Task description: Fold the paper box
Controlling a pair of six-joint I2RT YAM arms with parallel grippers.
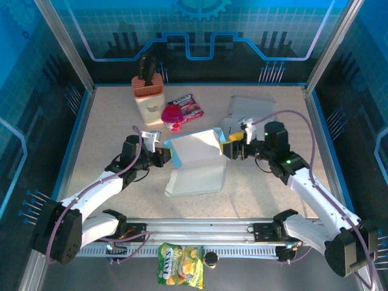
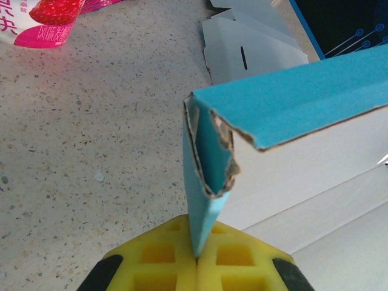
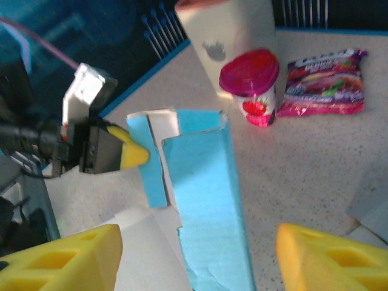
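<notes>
The paper box [image 1: 197, 165], white inside and blue outside, lies half-folded in the middle of the table. My left gripper [image 1: 165, 155] is at its left end, and its yellow fingertips [image 2: 197, 257] are shut on a thin blue side flap [image 2: 206, 176] that stands upright. My right gripper [image 1: 234, 149] is at the box's right end. In the right wrist view it [image 3: 197, 260] is open, its yellow fingers [image 3: 60, 260] standing wide on either side of a raised blue wall [image 3: 206, 200] without touching it. The left gripper's yellow tip [image 3: 130, 154] shows beyond, against the blue flap.
At the back stand a knife block [image 1: 148, 94], a pink yogurt cup [image 1: 173, 116] and a purple snack packet [image 1: 188, 107]. Another flat cardboard blank [image 1: 250, 109] lies at the back right. A yellow-green chips bag [image 1: 180, 265] sits below the front rail.
</notes>
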